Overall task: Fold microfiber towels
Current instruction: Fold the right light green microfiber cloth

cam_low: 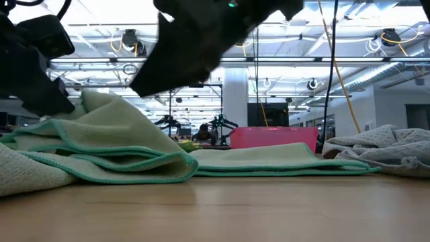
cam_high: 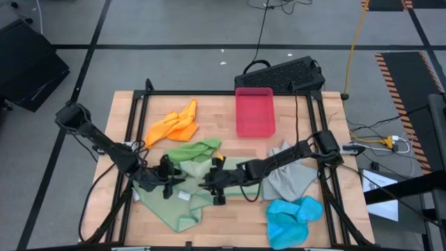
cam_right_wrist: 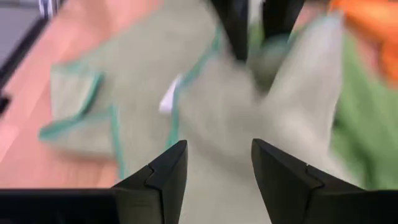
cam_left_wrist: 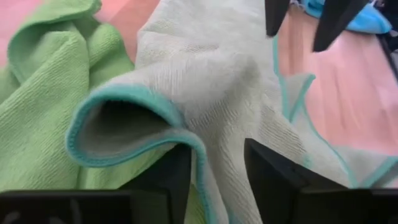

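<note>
Mid-fold on the pale sage towel [cam_high: 182, 197], just in front of the pink tray [cam_high: 254, 111]: left gripper [cam_left_wrist: 214, 171] opening at a raised fold, right gripper [cam_right_wrist: 217, 165] parted over bare cloth; next, probably carrying that edge across

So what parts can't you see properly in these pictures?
- Pale sage towel: in the high view both arms cover its middle, so its folds are unclear.
- Right end effector: the right wrist view is motion-blurred; grip unclear.
- Grey towel: cut off by the low view's right edge.
- Pink tray: the low view shows only its side; the inside is hidden.
</note>
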